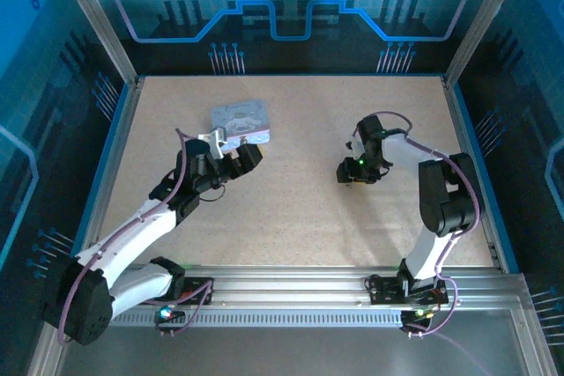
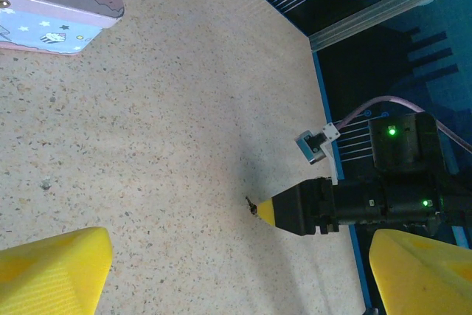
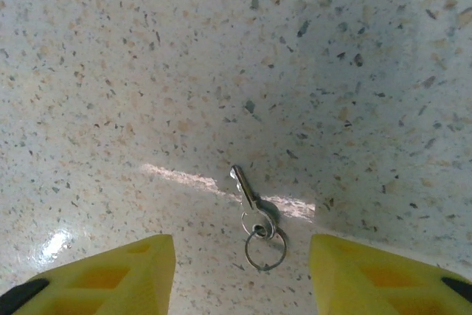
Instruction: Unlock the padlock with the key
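while the key (image 3: pixel 251 204) lies flat on the bench (image 3: pixel 147 71), untouched inside the half-open right claw (image 3: pixel 240 256), grasping and unlocking seemingly both remain; the left claw (image 2: pixel 236 248) hangs wide open, empty.

open tabletop (image 3: pixel 221 71) around key (image 3: pixel 251 204), tin (image 1: pixel 240 122) well apart beside left end effector (image 1: pixel 231 151)

1 key (image 3: pixel 251 202), 1 ring (image 3: pixel 265 268), 1 tin (image 1: pixel 240 122), 1 L hand (image 1: pixel 227 154), 1 R hand (image 1: pixel 352 173)

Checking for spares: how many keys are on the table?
1: the key lies flat on the table, inside the right gripper. Others may be hidden.
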You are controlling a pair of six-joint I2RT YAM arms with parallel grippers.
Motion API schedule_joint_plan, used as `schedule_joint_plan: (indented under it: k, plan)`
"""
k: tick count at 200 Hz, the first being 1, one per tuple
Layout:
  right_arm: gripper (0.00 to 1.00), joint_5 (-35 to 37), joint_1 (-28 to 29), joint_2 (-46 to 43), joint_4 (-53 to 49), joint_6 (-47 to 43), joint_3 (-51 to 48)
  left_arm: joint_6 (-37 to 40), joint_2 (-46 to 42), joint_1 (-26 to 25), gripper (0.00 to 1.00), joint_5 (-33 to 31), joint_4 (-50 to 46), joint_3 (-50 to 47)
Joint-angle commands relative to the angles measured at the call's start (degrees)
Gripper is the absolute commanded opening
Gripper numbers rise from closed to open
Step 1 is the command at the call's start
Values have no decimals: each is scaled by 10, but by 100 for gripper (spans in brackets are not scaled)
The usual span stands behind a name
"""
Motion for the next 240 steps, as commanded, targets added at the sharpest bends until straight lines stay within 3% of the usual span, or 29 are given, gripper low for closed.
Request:
schedule_joint_plan:
  k: [1, 122, 240]
  plan:
    - [50, 6, 7, 13, -7, 9, 13, -9, 1, -5, 91, 11, 12, -6]
    - [38, 15, 18, 40, -13, 11, 18, -8, 2, -5, 91, 8, 6, -8]
    - [12, 21, 27, 44, -20, 9, 21, -7, 0, -5, 91, 3, -2, -7]
